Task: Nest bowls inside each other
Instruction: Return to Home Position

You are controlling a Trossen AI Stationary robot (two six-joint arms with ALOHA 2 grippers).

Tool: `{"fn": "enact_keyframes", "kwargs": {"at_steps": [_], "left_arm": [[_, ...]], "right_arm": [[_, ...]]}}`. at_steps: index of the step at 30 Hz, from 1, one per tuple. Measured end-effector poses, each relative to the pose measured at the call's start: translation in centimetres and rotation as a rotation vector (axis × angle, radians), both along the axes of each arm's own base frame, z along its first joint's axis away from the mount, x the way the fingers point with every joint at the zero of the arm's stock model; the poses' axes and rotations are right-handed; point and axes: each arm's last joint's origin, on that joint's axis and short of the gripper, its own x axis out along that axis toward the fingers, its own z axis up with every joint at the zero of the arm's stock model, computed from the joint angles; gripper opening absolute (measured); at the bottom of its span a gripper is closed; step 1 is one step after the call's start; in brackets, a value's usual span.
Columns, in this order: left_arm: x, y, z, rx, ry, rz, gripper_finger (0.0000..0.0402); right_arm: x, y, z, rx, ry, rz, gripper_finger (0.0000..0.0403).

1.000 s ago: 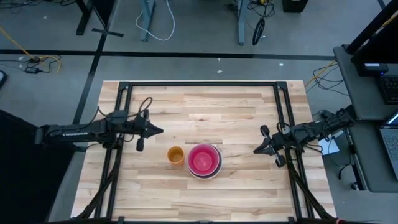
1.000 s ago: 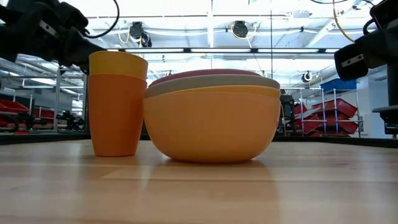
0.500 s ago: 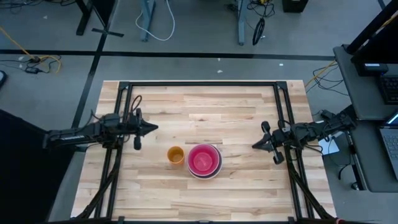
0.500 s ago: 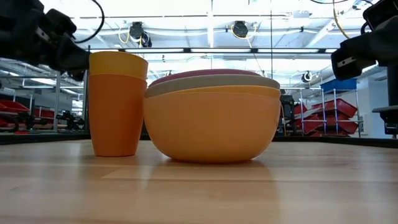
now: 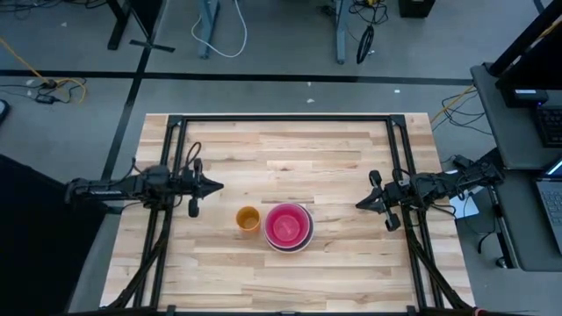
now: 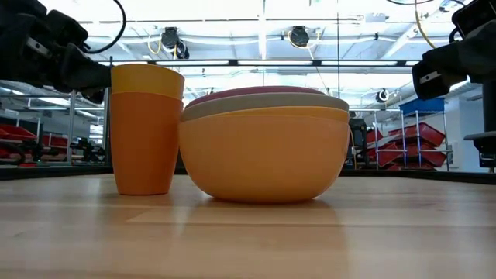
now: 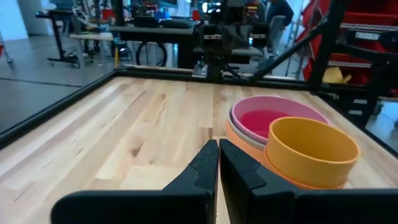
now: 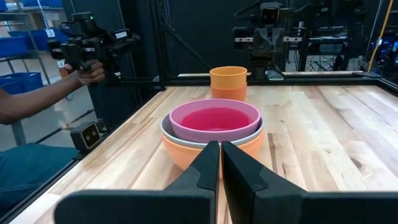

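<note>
Wooden table (image 5: 334, 149) carried the 4 bowls (image 5: 288, 226) nested mid-table, just beside the stacked cups (image 5: 248, 219). Closed and empty, the left gripper (image 5: 218, 185) and right gripper (image 5: 360, 206) hovered on either side, well apart. Nesting looked finished, so only parking both arms at home remained.

grey-green bowl (image 8: 166, 132): only rim shows ahead of my right gripper (image 8: 220, 146); rest sunk in orange bowl (image 8: 180, 154).
lower cup (image 8: 228, 92): farther off; base out of sight.
</note>
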Motion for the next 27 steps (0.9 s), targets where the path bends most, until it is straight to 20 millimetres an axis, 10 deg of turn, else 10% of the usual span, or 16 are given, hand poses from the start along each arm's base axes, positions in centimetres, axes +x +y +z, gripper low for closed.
{"fn": "enact_keyframes", "kwargs": {"at_steps": [27], "left_arm": [[0.0,-0.07,-0.01,0.036,0.003,-0.001,0.0]], "right_arm": [[0.12,-0.58,0.06,-0.06,-0.013,-0.057,0.0]]}}
